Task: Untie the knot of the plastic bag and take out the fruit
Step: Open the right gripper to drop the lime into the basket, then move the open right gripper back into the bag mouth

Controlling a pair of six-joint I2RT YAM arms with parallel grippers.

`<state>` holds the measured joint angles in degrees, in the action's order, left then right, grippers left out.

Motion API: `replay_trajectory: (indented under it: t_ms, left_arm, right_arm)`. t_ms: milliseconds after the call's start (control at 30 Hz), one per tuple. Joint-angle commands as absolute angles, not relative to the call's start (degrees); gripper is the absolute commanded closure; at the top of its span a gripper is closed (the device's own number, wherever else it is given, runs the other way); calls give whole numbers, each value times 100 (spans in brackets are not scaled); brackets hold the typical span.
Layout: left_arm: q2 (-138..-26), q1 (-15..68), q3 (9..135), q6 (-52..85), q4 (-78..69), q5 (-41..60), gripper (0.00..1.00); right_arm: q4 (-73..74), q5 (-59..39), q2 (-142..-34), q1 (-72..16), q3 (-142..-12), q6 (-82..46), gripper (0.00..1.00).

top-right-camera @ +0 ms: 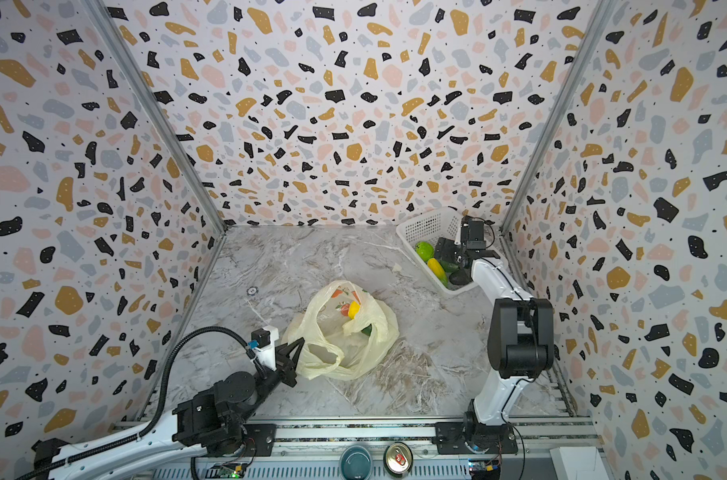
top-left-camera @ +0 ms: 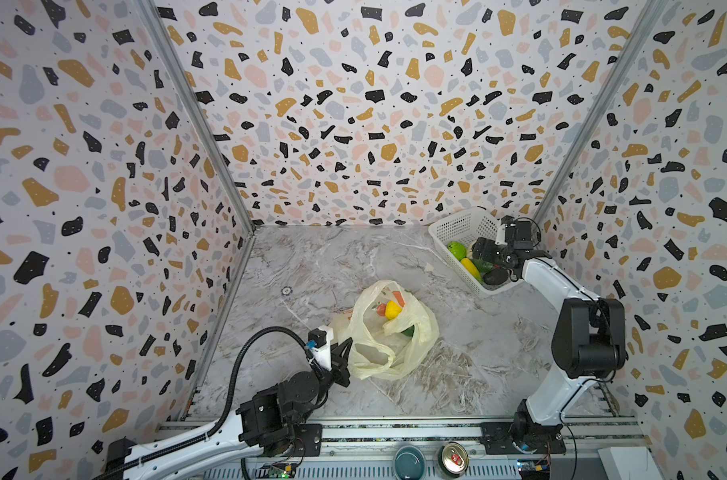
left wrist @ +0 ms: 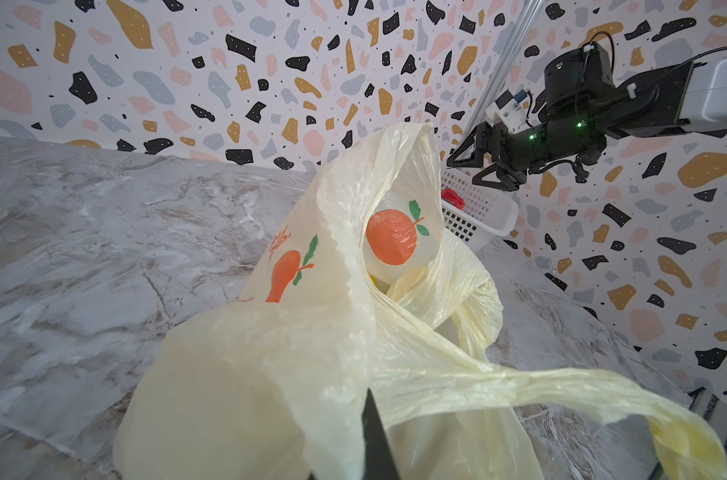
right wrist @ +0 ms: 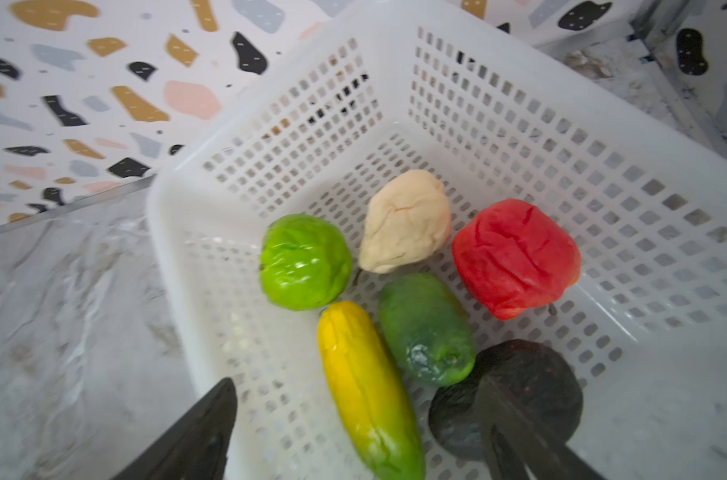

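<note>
Open table [top-left-camera: 311,266] lies behind the plastic bag [top-left-camera: 415,349] and between it and the basket [top-left-camera: 457,228]. At the bag's near-left edge the left gripper [top-left-camera: 347,357] blocks entry; the bag's mouth seems partly folded over.

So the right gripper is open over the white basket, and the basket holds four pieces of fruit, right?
No, six pieces: lime green, cream, red, dark green, yellow and near-black, as the right wrist view shows. The right gripper is open over the white basket.
</note>
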<state>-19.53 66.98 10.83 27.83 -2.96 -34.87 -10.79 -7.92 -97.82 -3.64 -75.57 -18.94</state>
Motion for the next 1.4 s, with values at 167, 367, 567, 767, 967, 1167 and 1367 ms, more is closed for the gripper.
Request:
replay_trajectory:
  t_ms: [167,367,567,767,967,1167,1367]
  left_arm:
    - [-1968,6724,1116,2569,-787,-3411,100]
    - [-2022,6724,1097,2540,-897,-3341,100]
    - [-2039,6724,1092,2493,-957,-3342,100]
    - [-2048,6724,1116,2404,-1002,-3357,100]
    - [-2007,6724,1101,2430,-984,-3341,100]
    - [-1995,6723,1115,2417,-957,-3355,100]
    - [-1996,6724,1108,2417,-964,-3357,100]
  right_arm:
    - [-2166,-2029,-7794,-1421,-6638,-1929,10]
    - [-2536,-2310,-6763,-2792,-5992,-2647,11]
    - [-2199,-2163,-6714,-4158,-6003,-3432,11]
    - [-1913,-2026,-7283,-4781,-6192,-3457,12]
    - [-1175,-1840,-7682,-4972,-6121,-3458,15]
    - [-562,-1874,-8164,-5035,-6152,-3620,19]
    - [-220,-1050,-8404,-5264,-5909,-3296,22]
